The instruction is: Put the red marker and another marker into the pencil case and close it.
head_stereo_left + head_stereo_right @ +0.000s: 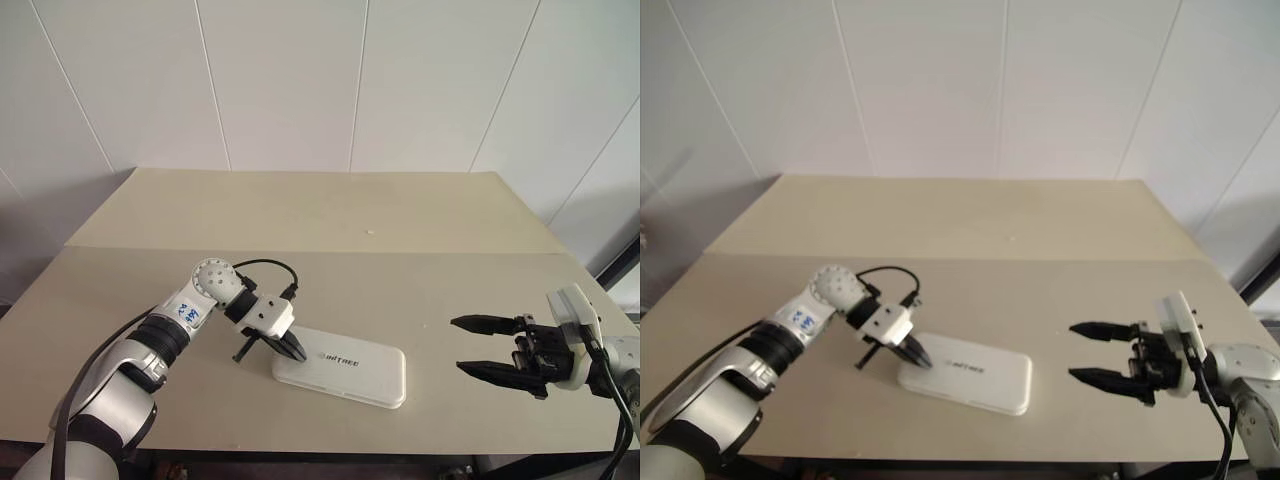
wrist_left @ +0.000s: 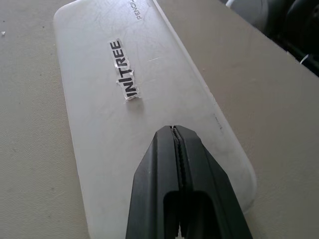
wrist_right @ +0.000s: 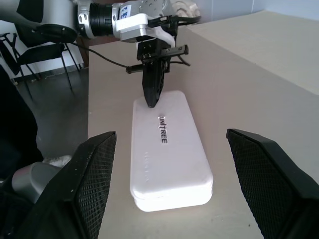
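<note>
The white pencil case (image 1: 350,368) lies flat and closed on the table, its lid with the dark logo (image 2: 124,72) facing up. My left gripper (image 1: 297,352) is shut with nothing in it. It points down at the lid's left end, tips at or just above the surface (image 3: 151,102). My right gripper (image 1: 456,345) hovers open to the right of the case, well apart from it and aimed toward it, with nothing between its fingers (image 3: 94,169). The red marker and the other marker are out of view.
The beige table (image 1: 300,220) stretches far behind the case to a white panelled wall. The case lies close to the table's front edge (image 1: 330,435). A chair and floor show past the table's left side (image 3: 45,55).
</note>
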Robot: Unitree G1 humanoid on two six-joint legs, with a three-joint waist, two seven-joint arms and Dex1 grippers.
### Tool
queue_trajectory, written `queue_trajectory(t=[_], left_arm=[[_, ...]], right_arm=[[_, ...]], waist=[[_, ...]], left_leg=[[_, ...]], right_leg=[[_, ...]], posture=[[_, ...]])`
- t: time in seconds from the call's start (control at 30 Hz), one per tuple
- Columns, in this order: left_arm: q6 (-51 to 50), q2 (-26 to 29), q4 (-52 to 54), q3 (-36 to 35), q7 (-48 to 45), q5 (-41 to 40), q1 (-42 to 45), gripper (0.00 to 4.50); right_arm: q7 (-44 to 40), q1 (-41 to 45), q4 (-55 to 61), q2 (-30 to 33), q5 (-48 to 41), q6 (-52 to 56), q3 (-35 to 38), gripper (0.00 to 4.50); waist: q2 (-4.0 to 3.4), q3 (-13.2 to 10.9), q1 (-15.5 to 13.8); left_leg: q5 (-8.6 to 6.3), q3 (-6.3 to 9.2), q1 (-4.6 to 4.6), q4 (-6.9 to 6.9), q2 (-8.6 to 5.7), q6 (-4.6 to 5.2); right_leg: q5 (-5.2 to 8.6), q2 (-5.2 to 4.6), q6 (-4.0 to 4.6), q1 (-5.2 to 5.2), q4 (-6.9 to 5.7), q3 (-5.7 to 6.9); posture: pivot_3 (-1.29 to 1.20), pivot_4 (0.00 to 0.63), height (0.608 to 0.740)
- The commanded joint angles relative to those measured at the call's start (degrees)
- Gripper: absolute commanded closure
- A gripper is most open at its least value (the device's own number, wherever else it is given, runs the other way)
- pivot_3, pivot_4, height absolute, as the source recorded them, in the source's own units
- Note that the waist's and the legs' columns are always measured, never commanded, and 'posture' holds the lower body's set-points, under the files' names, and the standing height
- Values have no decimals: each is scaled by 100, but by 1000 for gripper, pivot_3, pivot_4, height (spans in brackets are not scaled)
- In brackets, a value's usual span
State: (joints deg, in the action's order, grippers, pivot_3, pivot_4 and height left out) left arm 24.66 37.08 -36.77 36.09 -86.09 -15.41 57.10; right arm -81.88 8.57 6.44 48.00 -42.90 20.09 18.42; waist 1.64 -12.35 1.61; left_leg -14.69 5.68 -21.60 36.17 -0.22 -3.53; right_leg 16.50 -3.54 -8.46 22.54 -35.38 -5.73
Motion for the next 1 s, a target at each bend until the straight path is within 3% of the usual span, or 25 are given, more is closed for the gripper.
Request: queue_trajectory(t=[0.03, 0.3, 0.53, 0.83, 1.0], left_arm=[[67, -12, -90, 55, -629, 549, -220, 4477], [-597, -63, 258, -577, -262, 459, -454, 4477], [-1644, -259, 1012, -2036, 238, -630, -806, 4477], [-2312, -259, 1856, -3412, 1378, -914, -1781, 4477], [-3339, -149, 2296, -3860, 1931, -1138, -2299, 3312]], right_arm=[[-175, 112, -17, 107, -66, -125, 138, 0], [-213, 317, -259, 108, 59, -338, 157, 0], [-71, 343, -303, 148, 96, -369, 240, 0], [21, 486, -336, 239, 121, -247, 172, 0], [24, 490, -333, 275, 113, -182, 155, 0]], waist=[[0, 0, 2], [-1, 1, 12], [0, -1, 2], [-1, -1, 18], [-1, -1, 4]], left_leg=[[0, -3, 12, -1, 1, 0], [4, -17, 25, 0, 1, 5], [3, -11, 8, -5, 2, 4], [-4, -9, 10, -15, 4, -4], [-4, -7, 10, -10, 3, -4]], right_leg=[[2, 0, 2, -10, 0, -1], [3, 1, 5, -14, -3, -13], [0, -1, -1, 7, -14, -12], [2, -1, -2, 8, -11, -10], [2, -2, -2, 7, -13, -9]], posture=[[0, 150, 740], [0, 150, 740], [0, 150, 740], [0, 150, 740], [0, 150, 740]])
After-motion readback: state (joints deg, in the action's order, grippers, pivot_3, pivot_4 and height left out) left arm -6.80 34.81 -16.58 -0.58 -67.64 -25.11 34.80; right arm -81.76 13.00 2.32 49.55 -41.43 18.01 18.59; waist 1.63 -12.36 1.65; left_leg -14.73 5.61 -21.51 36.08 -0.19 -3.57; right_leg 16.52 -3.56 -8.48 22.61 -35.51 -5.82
